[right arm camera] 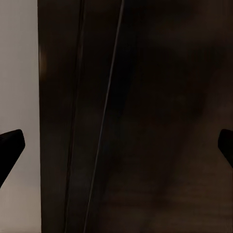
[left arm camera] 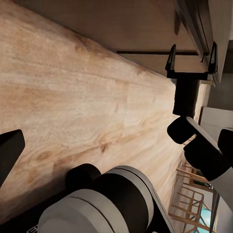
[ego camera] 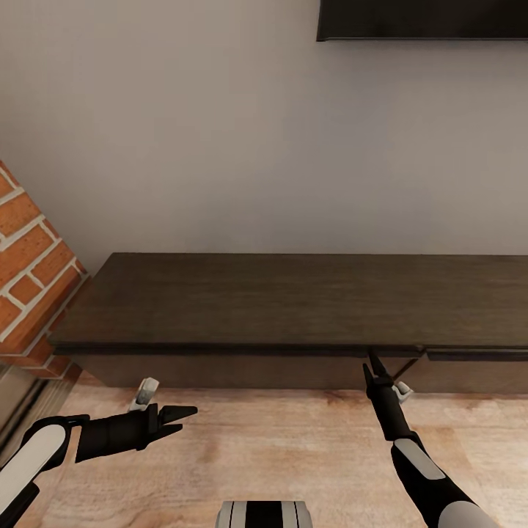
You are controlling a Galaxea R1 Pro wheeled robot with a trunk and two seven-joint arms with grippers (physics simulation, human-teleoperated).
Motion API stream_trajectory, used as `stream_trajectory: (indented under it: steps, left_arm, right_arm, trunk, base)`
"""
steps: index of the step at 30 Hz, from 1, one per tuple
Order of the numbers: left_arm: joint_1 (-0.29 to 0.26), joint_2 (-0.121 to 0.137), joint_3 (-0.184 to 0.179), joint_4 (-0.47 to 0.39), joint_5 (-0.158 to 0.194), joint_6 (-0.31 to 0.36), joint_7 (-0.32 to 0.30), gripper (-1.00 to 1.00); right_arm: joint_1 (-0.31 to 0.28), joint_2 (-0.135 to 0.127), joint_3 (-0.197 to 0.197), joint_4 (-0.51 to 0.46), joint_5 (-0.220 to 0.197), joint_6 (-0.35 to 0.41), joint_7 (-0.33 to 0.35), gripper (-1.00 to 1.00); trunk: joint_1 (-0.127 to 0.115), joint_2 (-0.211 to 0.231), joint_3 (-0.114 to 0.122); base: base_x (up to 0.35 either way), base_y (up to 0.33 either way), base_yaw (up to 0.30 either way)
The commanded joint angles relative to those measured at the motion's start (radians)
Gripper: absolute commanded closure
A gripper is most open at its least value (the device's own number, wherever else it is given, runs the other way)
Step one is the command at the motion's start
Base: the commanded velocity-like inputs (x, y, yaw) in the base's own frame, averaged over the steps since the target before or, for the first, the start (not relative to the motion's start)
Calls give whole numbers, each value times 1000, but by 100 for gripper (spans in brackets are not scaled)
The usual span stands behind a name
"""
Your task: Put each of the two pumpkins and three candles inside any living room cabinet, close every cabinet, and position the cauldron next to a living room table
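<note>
The robot stands facing the cabinet [ego camera: 293, 308], a long, low dark-brown unit set against a pale grey wall [ego camera: 220, 132]. Its wide top is bare, and its front runs just above the wooden floor [ego camera: 279, 447]. A brick pillar [ego camera: 29, 271] rises at the cabinet's left end, and the lower edge of a dark panel [ego camera: 422, 20] hangs on the wall above.

The right tool [ego camera: 372, 367] reaches up to the cabinet's front edge, right where a seam splits two drawer fronts. The drawer front to the right of that seam [ego camera: 477, 356] seems to stand a little proud of the rest. From the left wrist view the right tool [left arm camera: 191, 60] shows its two fingers spread apart with nothing between them, close under the cabinet's lip. The right wrist view is pressed near the dark wood [right arm camera: 145, 116], the fingertips [right arm camera: 9, 145] sitting wide at either edge.

The left tool [ego camera: 180, 419] hangs low over the floor, well short of the cabinet, pointing toward the right arm. Its fingers are parted and empty.
</note>
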Motion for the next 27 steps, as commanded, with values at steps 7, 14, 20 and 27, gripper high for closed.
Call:
stream_trajectory:
  steps: [7,14,20,27]
  left_arm:
    - [-1,1,-1,0,-9,1,-10,-100]
    - [-1,1,0,0,-9,1,-10,-100]
    - [-1,1,0,0,-9,1,-10,-100]
    - [-1,1,0,0,-9,1,-10,-100]
  right_arm:
    - [-1,-1,9,1,-7,-6,3,-100]
    - [-1,-1,9,1,-8,-6,1,100]
    - [-1,-1,9,1,-11,-6,0,100]
    - [-1,-1,8,1,-11,-6,0,100]
  trunk:
    - [0,0,-1]
    - [0,0,-1]
    - [0,0,-1]
    - [0,0,-1]
  base:
    - [51,0,0]
    - [8,0,0]
    - [0,0,0]
    - [0,0,0]
